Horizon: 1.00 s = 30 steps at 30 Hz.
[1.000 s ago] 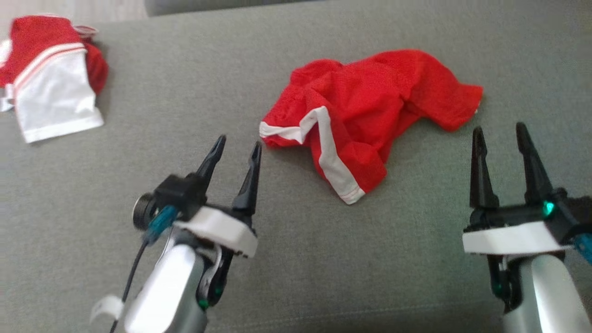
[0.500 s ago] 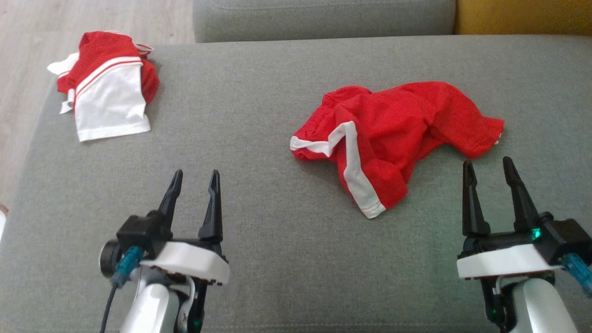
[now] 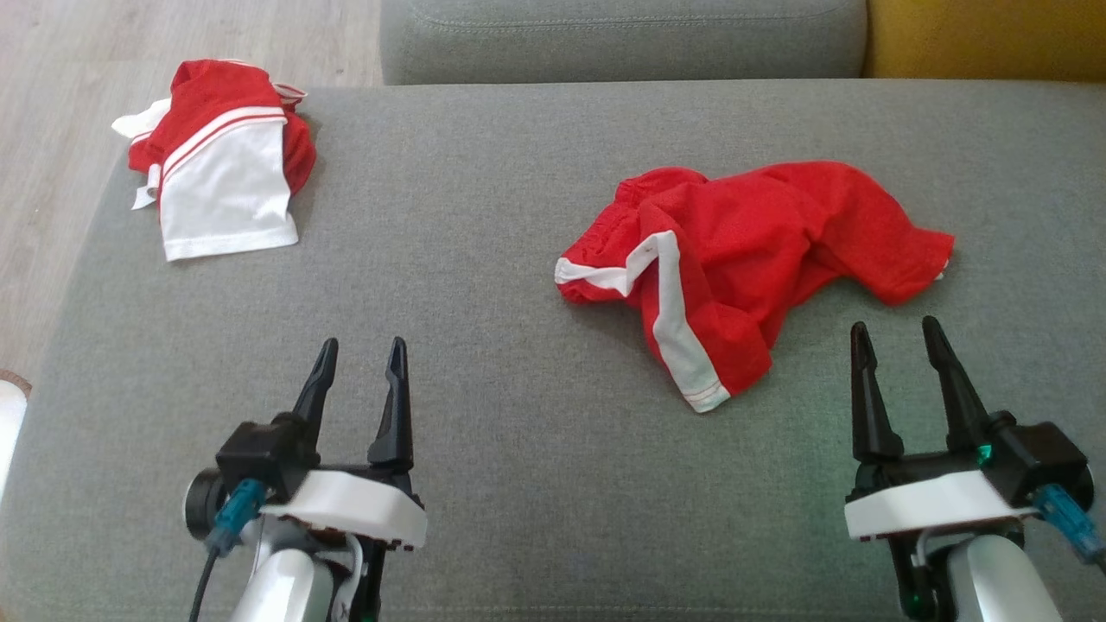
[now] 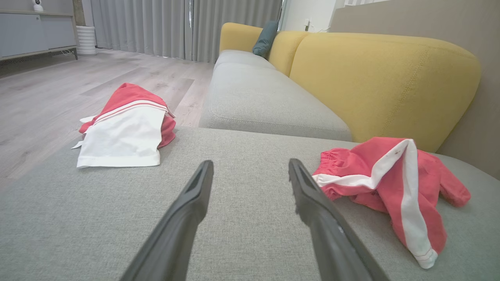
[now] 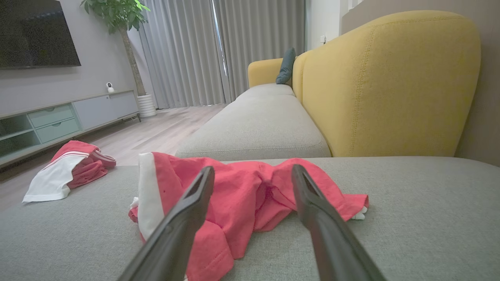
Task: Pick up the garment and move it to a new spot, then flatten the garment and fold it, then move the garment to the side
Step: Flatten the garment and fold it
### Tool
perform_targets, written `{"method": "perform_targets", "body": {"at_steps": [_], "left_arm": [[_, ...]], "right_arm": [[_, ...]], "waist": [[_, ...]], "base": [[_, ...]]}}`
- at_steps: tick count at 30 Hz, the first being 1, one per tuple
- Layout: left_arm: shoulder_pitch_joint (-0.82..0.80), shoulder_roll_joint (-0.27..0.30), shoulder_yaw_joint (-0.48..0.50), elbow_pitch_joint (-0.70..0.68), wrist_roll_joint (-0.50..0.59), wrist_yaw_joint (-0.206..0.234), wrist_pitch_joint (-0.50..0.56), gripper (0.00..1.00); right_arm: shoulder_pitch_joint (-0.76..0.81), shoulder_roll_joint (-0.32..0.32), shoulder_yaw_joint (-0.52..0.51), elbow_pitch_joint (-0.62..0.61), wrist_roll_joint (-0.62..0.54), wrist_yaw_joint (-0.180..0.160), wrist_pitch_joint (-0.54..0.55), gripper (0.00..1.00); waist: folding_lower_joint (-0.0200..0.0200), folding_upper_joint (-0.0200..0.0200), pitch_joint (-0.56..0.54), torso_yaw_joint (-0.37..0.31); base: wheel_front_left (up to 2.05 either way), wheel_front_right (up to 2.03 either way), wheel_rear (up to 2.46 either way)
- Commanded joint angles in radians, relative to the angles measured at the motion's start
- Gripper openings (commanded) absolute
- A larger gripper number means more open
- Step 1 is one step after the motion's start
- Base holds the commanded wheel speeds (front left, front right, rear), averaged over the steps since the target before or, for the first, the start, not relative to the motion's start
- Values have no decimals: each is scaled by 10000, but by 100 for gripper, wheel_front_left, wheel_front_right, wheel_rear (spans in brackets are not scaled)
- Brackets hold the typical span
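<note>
Grey seat cushion [image 3: 484, 363] of a sofa carries all items and is the reference for every position noted. A second grey cushion [image 3: 622, 39] lies beyond its far edge. A yellow backrest [image 4: 371, 78] rises along its right side, and pale wood floor [image 3: 52, 130] shows past its left edge.

Item 1: garment [image 3: 760, 242], red with a white side stripe [image 3: 670, 320] (shorts, judging by the gathered elastic band at one end). Condition: crumpled, neither flattened nor folded. Position: right half of the cushion, about midway between its near and far edges, resting fully on the fabric.

Item 2: second red-and-white garment [image 3: 225, 199]. Condition: loosely bunched, white panel uppermost. Position: far left corner of the cushion.

Item 3: left pincer [image 3: 363, 345]. Fingers spread wide, holding nothing. Position: over the near left part of the cushion, well apart from both garments.

Item 4: right pincer [image 3: 894, 326]. Fingers spread wide, holding nothing. Position: over the near right part of the cushion, tips pointing toward its far edge and just short of the crumpled garment's near hem, not touching it. In the right wrist view, the red cloth lies directly ahead of the fingers.
</note>
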Motion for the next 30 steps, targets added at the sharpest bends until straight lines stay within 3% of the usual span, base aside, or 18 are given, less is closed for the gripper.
{"method": "perform_targets", "body": {"at_steps": [1,16,23,30], "left_arm": [[-187,-15,401,-345,-32,54,-122,100],[-62,-16,386,-168,-44,50,-122,100],[-107,-16,218,-178,-48,29,-122,100],[-219,-16,13,-342,-114,52,-122,100]], "right_arm": [[-247,-37,240,-293,53,75,-55,100],[-145,-37,316,-58,4,75,-55,100],[-196,-37,1240,1393,752,75,-55,100],[-893,-37,2069,2863,247,75,-55,100]], "waist": [[0,0,3,-3],[0,0,-65,17],[0,0,71,320],[0,0,444,913]], "base": [[0,0,0],[0,0,0],[0,0,0],[0,0,0]]}}
